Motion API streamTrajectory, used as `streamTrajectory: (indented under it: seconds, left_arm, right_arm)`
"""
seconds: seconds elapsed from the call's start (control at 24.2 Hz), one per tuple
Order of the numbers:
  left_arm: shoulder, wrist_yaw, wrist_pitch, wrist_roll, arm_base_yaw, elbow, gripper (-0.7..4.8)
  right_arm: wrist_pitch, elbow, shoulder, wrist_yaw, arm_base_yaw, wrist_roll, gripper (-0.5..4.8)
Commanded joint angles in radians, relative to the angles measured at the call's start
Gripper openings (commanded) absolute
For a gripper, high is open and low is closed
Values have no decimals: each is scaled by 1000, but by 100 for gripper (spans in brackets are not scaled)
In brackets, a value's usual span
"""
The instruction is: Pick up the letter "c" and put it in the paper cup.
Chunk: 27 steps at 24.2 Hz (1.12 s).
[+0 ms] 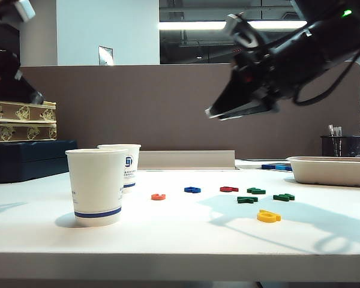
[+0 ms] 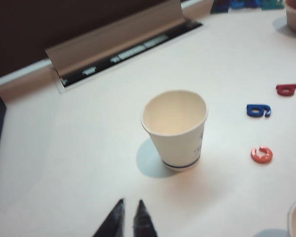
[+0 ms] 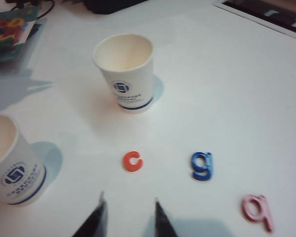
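From the exterior view I see the right gripper (image 1: 215, 114) well above the bench (image 1: 180, 240), nose tilted down over the row of letters, carrying nothing. The letter "c" (image 1: 158, 196) lies flat mid-bench, away from every edge, and the paper cup (image 1: 96, 186) stands upright nearer the front edge, with the second cup (image 1: 127, 165) just behind it. The left gripper I can make out here too, dark at the far left. In the left wrist view the left gripper (image 2: 129, 221) hangs above bare bench with its jaws nearly pinched together and nothing between them; a cup (image 2: 175, 128) stands beyond the tips and the letter "c" (image 2: 262, 154) off to one side, near a blue letter (image 2: 258, 110). In the right wrist view the right gripper (image 3: 129, 217) has its jaws spread apart and empty, and the letter "c" (image 3: 132, 161) sits just beyond the gap between the tips, roughly lined up with it, though the picture is soft and I wouldn't swear to the alignment. By my reckoning nothing is done yet: the letter is untouched on the bench, so the descent, the pick, the carry and the drop into the cup all remain.
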Motion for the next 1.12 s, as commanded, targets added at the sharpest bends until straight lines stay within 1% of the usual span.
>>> streamTrajectory:
  seconds: [0.04,0.29,0.54,0.74,0.87,1.12]
  left_arm:
    - [23,1,8,1,-2,6,27]
    - [29,1,8,1,-2,6,26]
    - [34,1,7,1,-2,6,27]
    - [39,0,-12,4,-2,6,27]
    - [64,5,12,21,-2,6,27]
    - [126,19,57,19,-3,6,27]
  right_arm:
    - [14,24,42,3,37,-43,122]
    - [8,78,152,27,69,-46,122]
    - [7,127,232,31,69,-47,123]
    - [-33,180,285,59,70,-69,149]
    - [-45,200,311,71,78,-72,149]
    - [-48,200,321,70,95,-71,149]
